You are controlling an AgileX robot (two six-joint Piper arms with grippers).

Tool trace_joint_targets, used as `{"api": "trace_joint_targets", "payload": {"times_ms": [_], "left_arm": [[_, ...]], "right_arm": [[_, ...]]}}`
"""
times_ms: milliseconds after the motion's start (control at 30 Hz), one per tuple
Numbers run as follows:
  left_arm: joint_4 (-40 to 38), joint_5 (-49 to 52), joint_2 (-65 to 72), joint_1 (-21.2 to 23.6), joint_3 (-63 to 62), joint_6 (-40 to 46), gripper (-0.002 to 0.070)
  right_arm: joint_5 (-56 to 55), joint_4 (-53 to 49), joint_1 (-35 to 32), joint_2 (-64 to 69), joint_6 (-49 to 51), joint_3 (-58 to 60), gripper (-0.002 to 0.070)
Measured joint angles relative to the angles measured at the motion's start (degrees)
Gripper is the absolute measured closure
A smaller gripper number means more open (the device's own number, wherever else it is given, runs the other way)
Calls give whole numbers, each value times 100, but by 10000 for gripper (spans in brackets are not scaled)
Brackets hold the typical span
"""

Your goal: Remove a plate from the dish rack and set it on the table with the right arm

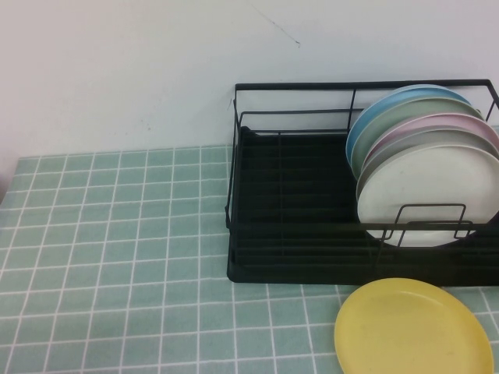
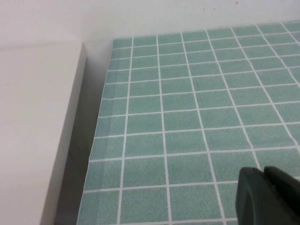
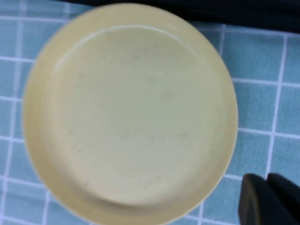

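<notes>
The yellow plate (image 1: 413, 327) lies flat on the green tiled table (image 1: 117, 257), just in front of the black dish rack (image 1: 296, 234). In the right wrist view the plate (image 3: 129, 112) fills most of the picture, with the rack's dark base (image 3: 234, 11) beyond it. My right gripper (image 3: 266, 180) hovers beside the plate's rim, fingers pressed together and clear of the plate, holding nothing. My left gripper (image 2: 263, 172) is shut over bare tiles (image 2: 187, 103), far from the rack. Neither arm appears in the high view.
Several plates stand upright in the rack's right half: a white one (image 1: 429, 195) in front, then pink (image 1: 448, 125) and blue (image 1: 382, 113) behind. A pale ledge (image 2: 37, 131) borders the table's left edge. A white wall stands behind.
</notes>
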Motion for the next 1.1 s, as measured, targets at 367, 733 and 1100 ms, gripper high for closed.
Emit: {"api": "trace_joint_targets", "payload": {"times_ms": [367, 733, 1100], "left_arm": [[0, 0, 0, 0, 0, 0, 678], [0, 0, 0, 0, 0, 0, 678], [0, 0, 0, 0, 0, 0, 678]], "right_arm": [[1219, -106, 0, -2482, 0, 10, 678], [1535, -501, 0, -3519, -19, 10, 678], [-1550, -649, -108, -4860, -60, 1651, 678]]}}
